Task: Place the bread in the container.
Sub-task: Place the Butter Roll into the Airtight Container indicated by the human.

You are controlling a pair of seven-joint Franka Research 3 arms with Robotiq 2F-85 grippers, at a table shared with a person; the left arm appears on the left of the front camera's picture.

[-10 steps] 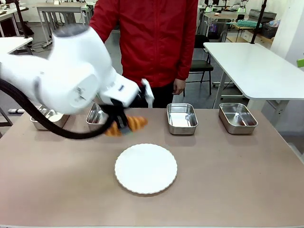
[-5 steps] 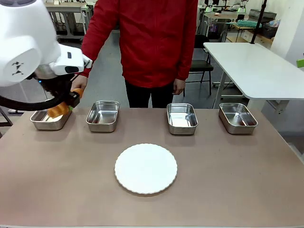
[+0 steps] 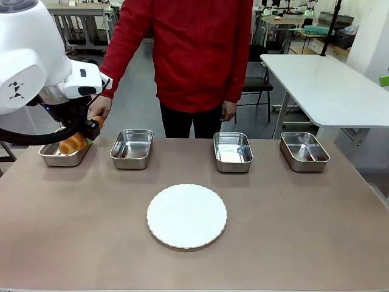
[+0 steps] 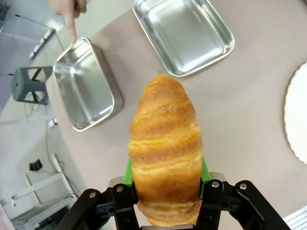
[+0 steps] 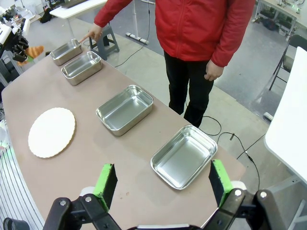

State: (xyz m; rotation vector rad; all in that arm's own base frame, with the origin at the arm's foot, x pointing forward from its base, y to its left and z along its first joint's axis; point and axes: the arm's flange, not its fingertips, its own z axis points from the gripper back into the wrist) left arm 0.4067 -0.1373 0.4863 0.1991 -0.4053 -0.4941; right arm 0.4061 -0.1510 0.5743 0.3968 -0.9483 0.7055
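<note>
Between the left jaws (image 4: pixel 165 191), bread (image 4: pixel 164 148) sits clamped above the container (image 4: pixel 85 85).

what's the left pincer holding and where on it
The left pincer is shut on the bread, gripping it across the middle, green pads on either side; both ends stick out free.

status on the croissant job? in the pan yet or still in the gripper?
Done: the bread is off the white plate, which sits bare. In hand: the left gripper is shut on the bread, holding it above the table near the leftmost container, where the person's hand points a finger at the rim. Left: lower over that pan and release. The right gripper is open, away from the work.
</note>
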